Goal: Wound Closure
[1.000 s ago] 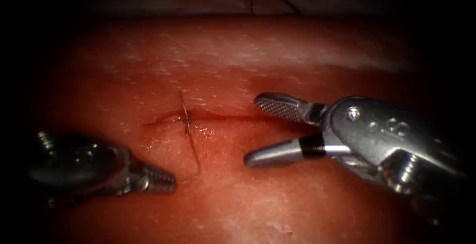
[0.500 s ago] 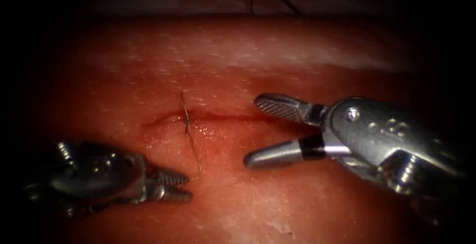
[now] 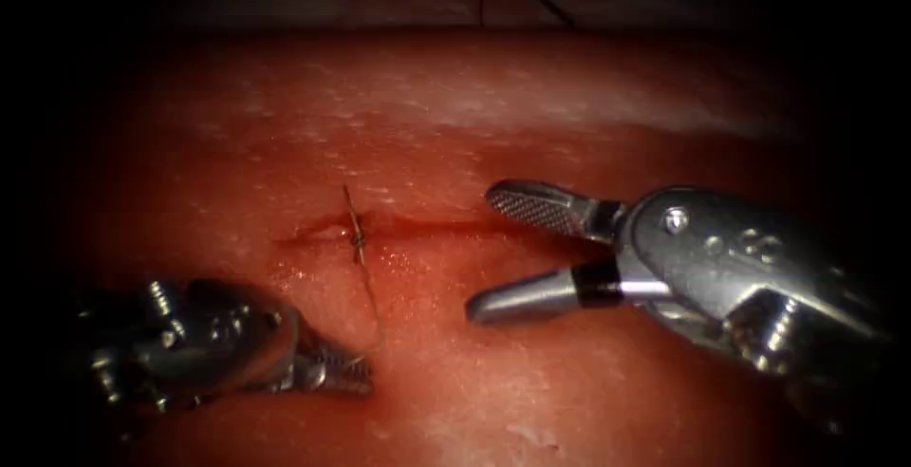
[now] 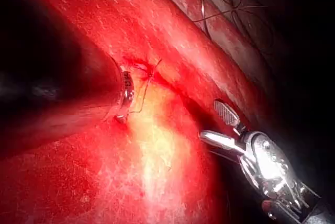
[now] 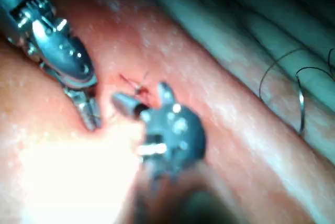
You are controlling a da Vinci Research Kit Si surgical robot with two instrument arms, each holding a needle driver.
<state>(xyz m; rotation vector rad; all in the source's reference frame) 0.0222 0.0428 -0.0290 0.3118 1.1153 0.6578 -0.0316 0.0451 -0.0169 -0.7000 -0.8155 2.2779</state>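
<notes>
Thin thread (image 3: 368, 296) knotted at cut (image 3: 399, 228); left pincer (image 3: 356, 372) grips its tail, right pincer (image 3: 484, 253) wide open w/ nothing

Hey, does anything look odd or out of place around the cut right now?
The needle lies off the tissue, held by neither tool. Left claw grips the thread tail below the knot; right claw open, empty.

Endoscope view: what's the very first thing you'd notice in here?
The big shiny right tool on the right, its jaws spread wide and holding nothing. Next, the thin cut across the tissue, with a knot tied over it. Below the knot, the left tool has its jaws shut on the thread.
</notes>
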